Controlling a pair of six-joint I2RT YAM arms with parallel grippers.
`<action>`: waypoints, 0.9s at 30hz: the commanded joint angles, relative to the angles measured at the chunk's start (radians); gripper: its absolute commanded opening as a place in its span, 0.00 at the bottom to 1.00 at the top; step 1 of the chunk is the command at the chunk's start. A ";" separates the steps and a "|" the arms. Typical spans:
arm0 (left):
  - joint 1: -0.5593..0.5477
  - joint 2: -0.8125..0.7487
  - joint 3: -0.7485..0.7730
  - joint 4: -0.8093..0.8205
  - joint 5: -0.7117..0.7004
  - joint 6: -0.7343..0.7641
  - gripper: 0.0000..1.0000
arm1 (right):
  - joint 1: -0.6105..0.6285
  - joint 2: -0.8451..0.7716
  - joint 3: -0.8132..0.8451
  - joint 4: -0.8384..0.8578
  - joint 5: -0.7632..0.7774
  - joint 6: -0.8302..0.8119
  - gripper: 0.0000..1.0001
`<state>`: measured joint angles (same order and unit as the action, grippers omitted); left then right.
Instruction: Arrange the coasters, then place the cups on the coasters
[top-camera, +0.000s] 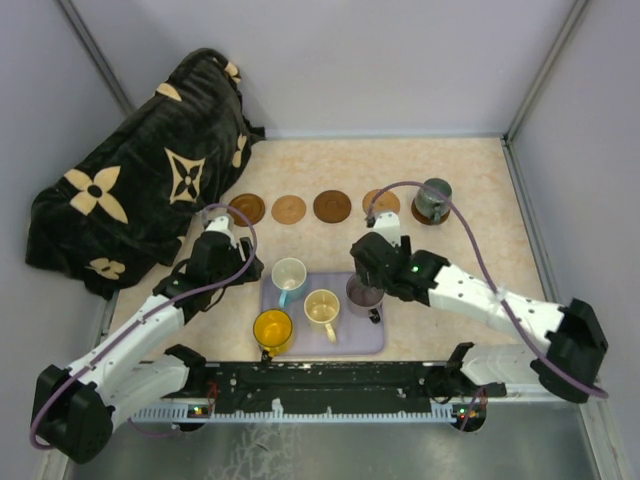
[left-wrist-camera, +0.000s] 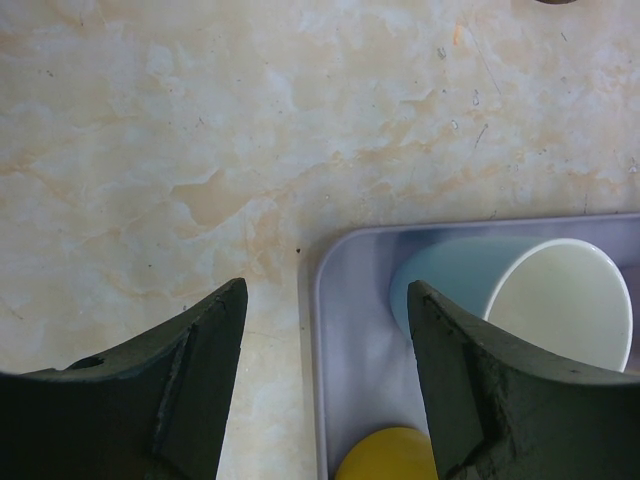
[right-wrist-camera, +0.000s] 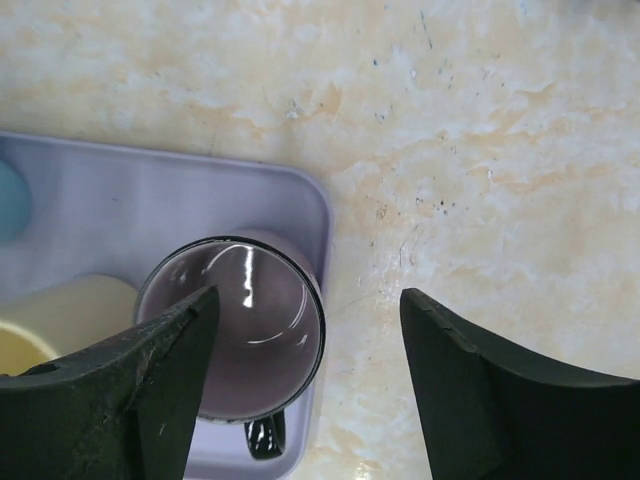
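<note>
Several round brown coasters (top-camera: 289, 209) lie in a row at the back of the table. The rightmost one holds a grey-green cup (top-camera: 433, 198). On the lavender tray (top-camera: 360, 335) stand a white and light-blue cup (top-camera: 289, 275), a cream cup (top-camera: 322, 308), a yellow cup (top-camera: 272, 328) and a mauve cup (top-camera: 358, 295). My right gripper (right-wrist-camera: 308, 300) is open above the mauve cup (right-wrist-camera: 240, 330), with one finger over its inside and the other over the table beyond the tray's edge. My left gripper (left-wrist-camera: 328, 290) is open over the tray's far left corner (left-wrist-camera: 350, 330), beside the light-blue cup (left-wrist-camera: 540, 300).
A black blanket with beige flower patterns (top-camera: 140, 200) is heaped at the back left, reaching the leftmost coaster. Grey walls enclose the table on three sides. A purple cable (top-camera: 470, 240) loops above the right arm.
</note>
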<state>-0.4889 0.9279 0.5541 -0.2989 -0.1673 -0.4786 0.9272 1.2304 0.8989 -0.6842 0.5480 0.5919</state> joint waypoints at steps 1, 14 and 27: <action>-0.007 -0.034 -0.010 -0.006 0.005 -0.006 0.72 | -0.008 -0.154 0.060 -0.063 -0.017 0.047 0.75; -0.007 -0.060 -0.006 -0.029 -0.006 -0.009 0.72 | 0.166 -0.178 -0.068 -0.127 -0.154 0.197 0.64; -0.007 -0.056 -0.011 -0.032 -0.006 -0.012 0.72 | 0.170 -0.141 -0.116 -0.112 -0.166 0.233 0.63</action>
<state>-0.4889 0.8768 0.5518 -0.3260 -0.1680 -0.4797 1.0912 1.0618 0.7975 -0.8253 0.3878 0.8051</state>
